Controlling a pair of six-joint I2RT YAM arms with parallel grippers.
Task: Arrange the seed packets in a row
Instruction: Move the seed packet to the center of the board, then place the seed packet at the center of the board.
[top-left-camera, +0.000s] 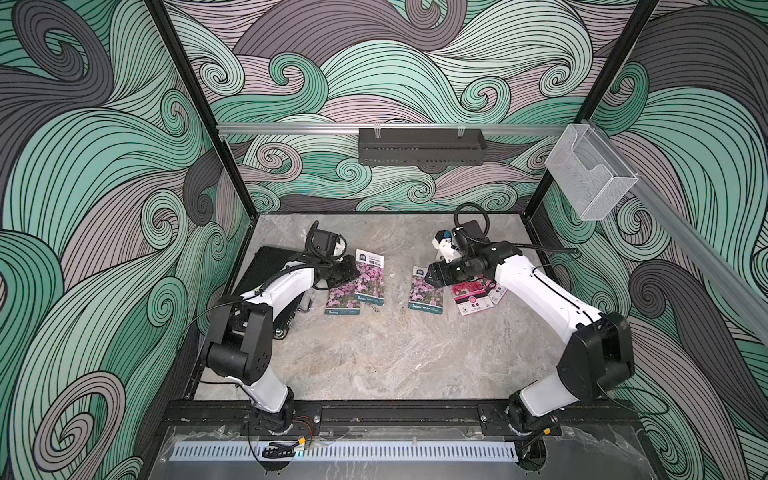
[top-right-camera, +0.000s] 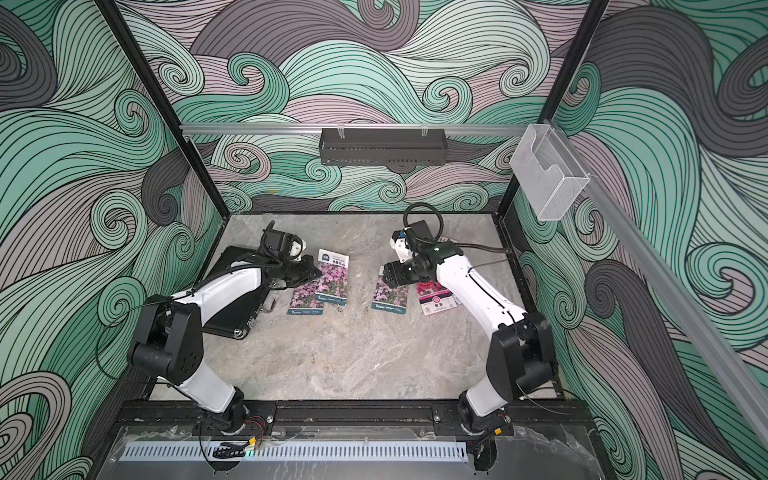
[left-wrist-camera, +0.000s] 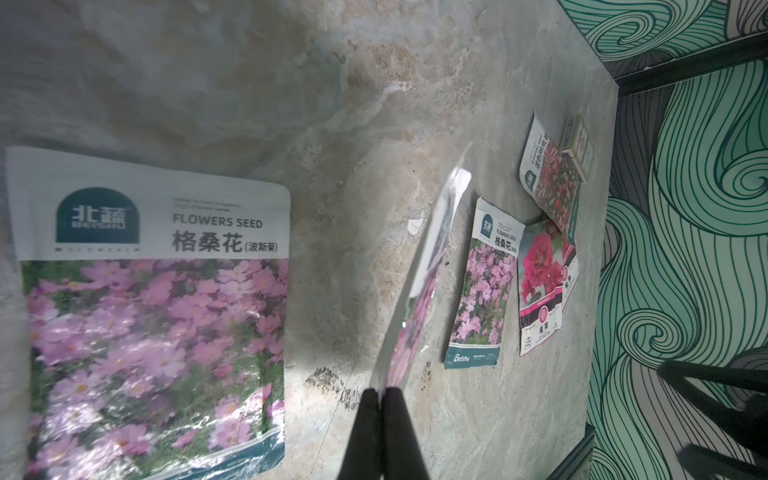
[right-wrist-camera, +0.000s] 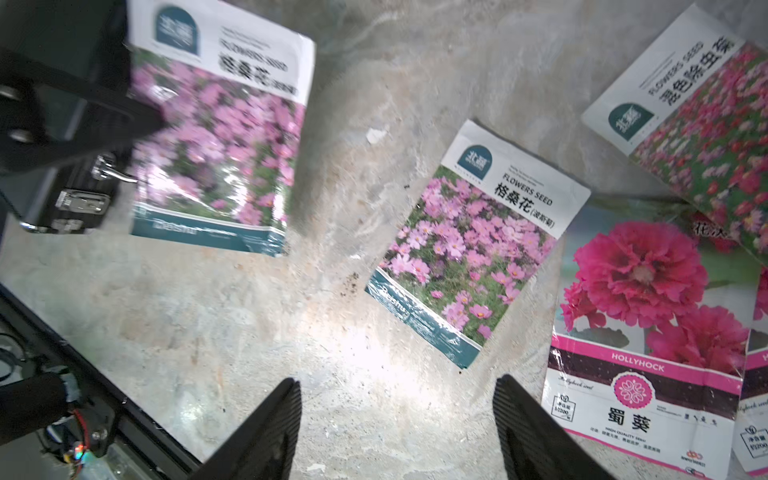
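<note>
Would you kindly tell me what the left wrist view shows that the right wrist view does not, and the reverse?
Only the left wrist view shows the box. Only the right wrist view shows the black slab with its latches. Both show the middle purple packet, the hollyhock packet and the mix packet.

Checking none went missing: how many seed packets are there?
6. A purple packet pinched in the left gripper; a second purple packet flat beside it; a third purple packet mid-table; a hollyhock packet overlapping another hollyhock packet; a red-mix packet past them. More could lie underneath.
</note>
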